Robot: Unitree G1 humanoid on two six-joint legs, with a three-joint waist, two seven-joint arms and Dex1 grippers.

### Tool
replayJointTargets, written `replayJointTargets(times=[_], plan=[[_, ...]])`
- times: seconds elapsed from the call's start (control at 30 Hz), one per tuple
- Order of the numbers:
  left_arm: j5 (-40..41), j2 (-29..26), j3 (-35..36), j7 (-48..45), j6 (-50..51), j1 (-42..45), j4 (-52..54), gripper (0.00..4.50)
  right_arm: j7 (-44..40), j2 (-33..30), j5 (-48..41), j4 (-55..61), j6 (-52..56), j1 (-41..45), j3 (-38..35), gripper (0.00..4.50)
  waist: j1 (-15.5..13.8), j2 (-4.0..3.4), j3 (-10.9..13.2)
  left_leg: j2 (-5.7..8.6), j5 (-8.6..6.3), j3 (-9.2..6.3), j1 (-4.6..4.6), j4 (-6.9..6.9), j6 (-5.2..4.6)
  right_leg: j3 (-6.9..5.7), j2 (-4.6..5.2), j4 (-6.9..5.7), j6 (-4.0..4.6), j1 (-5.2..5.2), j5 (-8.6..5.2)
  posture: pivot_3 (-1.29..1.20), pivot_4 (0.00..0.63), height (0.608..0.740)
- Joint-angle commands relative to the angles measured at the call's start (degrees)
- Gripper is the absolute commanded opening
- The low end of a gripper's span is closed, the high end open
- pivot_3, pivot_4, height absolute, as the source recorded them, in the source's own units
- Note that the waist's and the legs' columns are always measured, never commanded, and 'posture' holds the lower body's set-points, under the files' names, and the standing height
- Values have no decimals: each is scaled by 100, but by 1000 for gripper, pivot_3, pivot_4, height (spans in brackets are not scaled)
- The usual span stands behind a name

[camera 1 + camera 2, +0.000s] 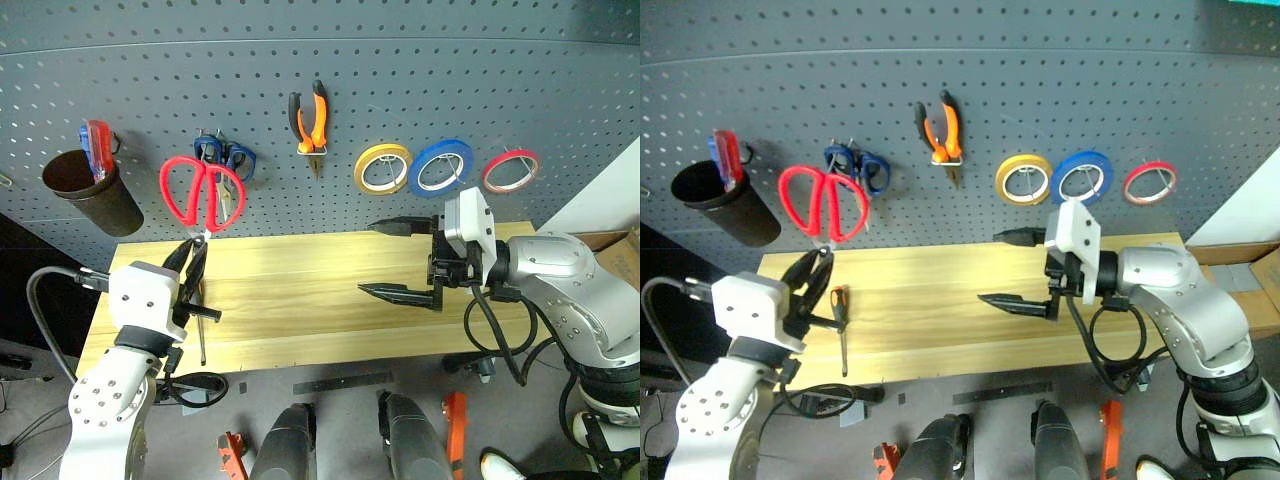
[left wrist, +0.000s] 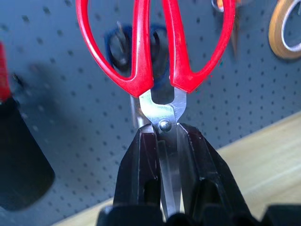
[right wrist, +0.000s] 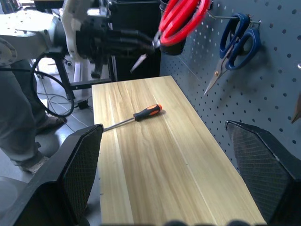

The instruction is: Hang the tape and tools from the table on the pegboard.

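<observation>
The red-handled scissors [image 1: 201, 194] stand upright in front of the pegboard [image 1: 450, 60], handles up. My left gripper [image 1: 193, 248] is shut on their blades just below the pivot [image 2: 164, 125]. I cannot tell whether a handle sits on a hook. The orange-and-black screwdriver [image 1: 201, 322] lies on the table [image 1: 300, 270] at its left end, below that gripper. The pliers [image 1: 310, 120] and the thin red tape [image 1: 510, 170] hang on the pegboard. My right gripper [image 1: 366, 257] is open over the table's right half, pointing left, with nothing between its fingers [image 3: 84, 169].
Blue-handled scissors [image 1: 225, 155] hang just right of the red ones. A dark cup [image 1: 92, 190] holding a red and a blue utility knife hangs at the left. Yellow [image 1: 383, 168] and blue [image 1: 440, 165] tape rolls hang beside the red tape. The table's middle is bare wood.
</observation>
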State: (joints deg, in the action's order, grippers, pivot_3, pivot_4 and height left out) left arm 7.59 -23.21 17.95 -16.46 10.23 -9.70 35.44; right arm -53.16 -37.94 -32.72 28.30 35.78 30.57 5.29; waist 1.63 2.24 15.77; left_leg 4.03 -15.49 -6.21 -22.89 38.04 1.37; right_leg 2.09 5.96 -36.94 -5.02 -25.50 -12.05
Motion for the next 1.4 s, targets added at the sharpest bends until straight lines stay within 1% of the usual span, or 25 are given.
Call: replayJointTargets(times=[0.03,0.13,0.23,0.4,0.5,0.67,0.9,1.2,1.33,1.37,1.4], plan=[[-44,-171,150,-81,-283,247,-286,223,-69,-30,14,43,-171,155,-84,4342,1,-1,-1,-1,0,0,0,0,0,-1,-1,0,1,0,1,-15,206,740],[-166,-344,-36,-124,-254,723,-754,223,-55,10,85,-29,-225,236,-32,4342,0,1,-2,0,0,1,1,4,0,-7,-2,0,0,5,2,-24,210,740],[-261,-468,-205,-233,-298,1017,-1088,223,-34,41,116,-47,-239,285,-4,4342,2,3,-3,5,0,0,0,6,0,-14,-2,1,-3,9,6,-35,217,740],[-295,-602,-449,-412,-251,1468,-1437,223,29,86,141,-14,-234,313,-5,4342,9,3,-3,0,1,-5,-1,5,1,-10,-1,4,-3,4,6,-50,226,740],[-336,-593,-574,-416,-147,1620,-1506,223,88,180,164,-24,-255,380,-10,4342,19,3,-3,-1,1,-4,-1,5,1,-9,-1,4,-3,3,7,-59,229,740],[-385,-544,-666,-367,-19,1755,-1550,223,220,361,177,-30,-263,501,-51,4342,25,3,-3,-2,1,-4,0,5,1,-7,-1,1,-3,1,7,-69,232,740],[-378,-416,-596,-141,296,1767,-1605,223,519,694,102,-40,-317,657,-181,4342,27,3,-3,-2,1,-4,0,5,1,-6,-1,0,-3,-1,7,-76,234,740],[-374,-432,-753,-207,432,1844,-1663,223,641,751,51,20,-205,801,-195,4342,27,3,-3,-2,1,-4,0,6,1,-7,-1,-1,-3,-1,7,-81,233,740],[-183,-382,-728,-318,561,1698,-1659,223,665,751,63,12,-204,793,-163,4342,29,3,-3,-2,1,-5,0,6,1,-7,-1,-1,-3,0,7,-84,236,740],[-197,-396,-734,-328,554,1659,-1638,947,664,748,69,10,-215,777,-158,4342,31,3,-3,-2,1,-4,0,6,1,-7,-1,-1,-3,0,7,-84,236,740],[-216,-405,-746,-329,579,1609,-1615,1192,662,744,78,4,-227,755,-150,4342,33,3,-2,-2,1,-4,0,6,1,-6,-1,-1,-3,0,7,-83,236,740]])
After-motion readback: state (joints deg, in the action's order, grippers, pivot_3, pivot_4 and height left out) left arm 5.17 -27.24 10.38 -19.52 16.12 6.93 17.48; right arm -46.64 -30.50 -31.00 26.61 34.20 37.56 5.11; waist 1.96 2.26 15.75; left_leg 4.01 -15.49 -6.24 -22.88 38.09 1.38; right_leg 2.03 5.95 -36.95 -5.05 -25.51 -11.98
